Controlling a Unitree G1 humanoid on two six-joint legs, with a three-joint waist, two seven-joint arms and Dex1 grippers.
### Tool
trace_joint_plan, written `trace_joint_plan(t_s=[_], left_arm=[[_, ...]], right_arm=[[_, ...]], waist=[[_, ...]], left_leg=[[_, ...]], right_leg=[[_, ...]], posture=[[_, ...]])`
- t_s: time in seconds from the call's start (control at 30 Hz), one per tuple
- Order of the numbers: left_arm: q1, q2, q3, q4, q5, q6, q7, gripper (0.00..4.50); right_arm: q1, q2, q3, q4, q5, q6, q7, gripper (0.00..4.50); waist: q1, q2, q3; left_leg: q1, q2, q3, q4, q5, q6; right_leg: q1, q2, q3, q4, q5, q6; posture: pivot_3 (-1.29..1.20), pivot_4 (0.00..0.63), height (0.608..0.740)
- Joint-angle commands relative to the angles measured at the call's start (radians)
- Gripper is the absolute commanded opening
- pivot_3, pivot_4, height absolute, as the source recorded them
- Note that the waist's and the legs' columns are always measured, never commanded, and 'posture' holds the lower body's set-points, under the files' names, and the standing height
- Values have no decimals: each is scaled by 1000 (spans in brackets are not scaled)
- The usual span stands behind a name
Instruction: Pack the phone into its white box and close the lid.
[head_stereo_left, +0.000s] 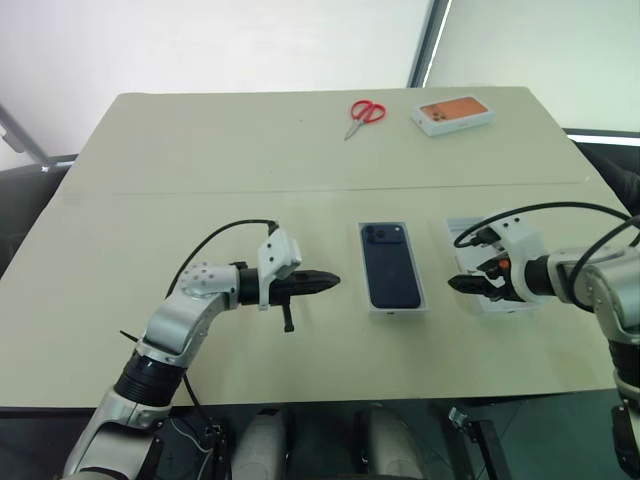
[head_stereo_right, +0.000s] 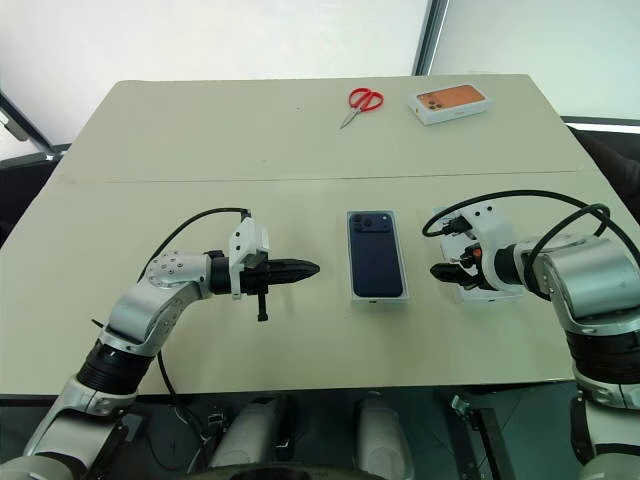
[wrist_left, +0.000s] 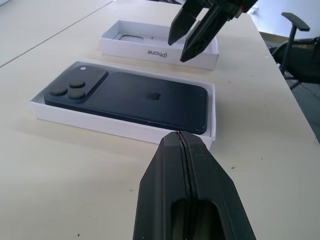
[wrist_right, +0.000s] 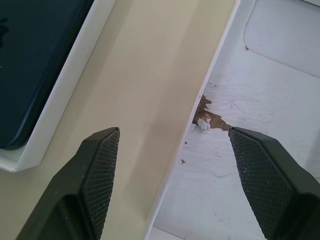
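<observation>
Listing our left gripper (head_stereo_left: 325, 282): fingers pressed together, empty, reaching level toward 3 o'clock, tip just short of the box (head_stereo_left: 378, 306). Our right gripper (head_stereo_left: 462, 285): fingers spread wide, empty, angled down astride the near wall of the lid (wrist_left: 155, 52), which lies inside-up at 3 o'clock of the box. Phone (head_stereo_left: 389, 264): in the box, back up, camera end at 12 o'clock. Writing: "iPhone" on the lid's side wall. Scissors (head_stereo_left: 363, 115) and orange-picture box (head_stereo_left: 452, 114): far edge, 12 to 1 o'clock.

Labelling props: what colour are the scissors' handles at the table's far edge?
Red handles on the metal-bladed scissors; clearest in the left eye view.
</observation>
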Motion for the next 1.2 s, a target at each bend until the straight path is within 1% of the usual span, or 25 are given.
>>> trace_joint_plan(t_s=[0.03,0.07,0.23,0.27,0.53,0.83,0.9,0.93,0.97,1.03,1.1,1.2], left_arm=[[68,55,52,-70,-43,-46,-59,0],[76,67,53,-74,-43,-51,-65,0],[84,81,52,-66,-23,-77,-64,0],[86,82,55,-65,-24,-79,-60,0],[105,93,88,-58,-21,-88,-18,0],[106,93,89,-59,-21,-88,-14,0],[118,93,129,-37,-25,-88,18,0],[125,89,160,-14,-26,-90,47,0],[129,87,181,4,-24,-92,68,0],[133,83,196,19,-21,-96,87,0],[134,82,197,19,-20,-98,91,0],[137,81,197,16,-22,-99,96,0]], right_arm=[[-64,162,-120,157,-60,77,-161,3101],[-74,191,-139,184,-67,84,-192,2794],[-81,231,-154,189,-46,84,-258,219],[-82,237,-157,189,-41,84,-267,96],[-163,257,-231,226,52,84,-320,96],[-168,244,-238,242,134,84,-390,96],[-295,282,-359,322,305,84,-430,96],[-349,329,-392,339,508,84,-472,96],[-377,370,-401,335,670,84,-517,96],[-379,410,-392,332,891,84,-647,96],[-370,405,-389,353,1033,84,-785,96],[-356,385,-373,385,1221,64,-962,96]], waist=[[-11,-2,-1],[-7,-1,-1],[3,-1,-3],[2,-1,-3],[-4,0,-2],[-2,0,-2],[-6,2,-1],[-10,4,0],[-20,5,0],[-32,4,0],[-25,4,0],[-4,4,0]], left_leg=[[1,1,1,0,0,0],[3,2,1,-1,0,0],[3,0,1,0,0,0],[3,0,1,0,0,0],[3,1,1,-1,0,0],[3,1,1,-1,0,0],[3,1,1,-1,0,0],[3,1,2,-1,0,0],[3,1,3,-1,0,0],[3,4,3,-2,0,0],[2,6,0,-3,0,1],[-3,4,0,0,0,1]], right_leg=[[0,1,1,0,0,0],[1,1,1,0,0,0],[3,0,1,0,0,0],[3,0,1,0,0,0],[2,0,1,1,0,0],[2,0,1,0,0,0],[2,0,1,0,0,0],[1,0,1,1,0,0],[0,0,2,2,0,0],[-1,3,2,3,0,0],[-1,6,0,2,0,-1],[-4,3,1,2,0,-1]], posture=[[0,150,697],[0,150,697],[0,150,697],[0,150,697],[0,150,697],[0,150,697],[0,150,697],[0,150,697],[0,150,697],[0,150,697],[0,150,697],[0,150,697]])
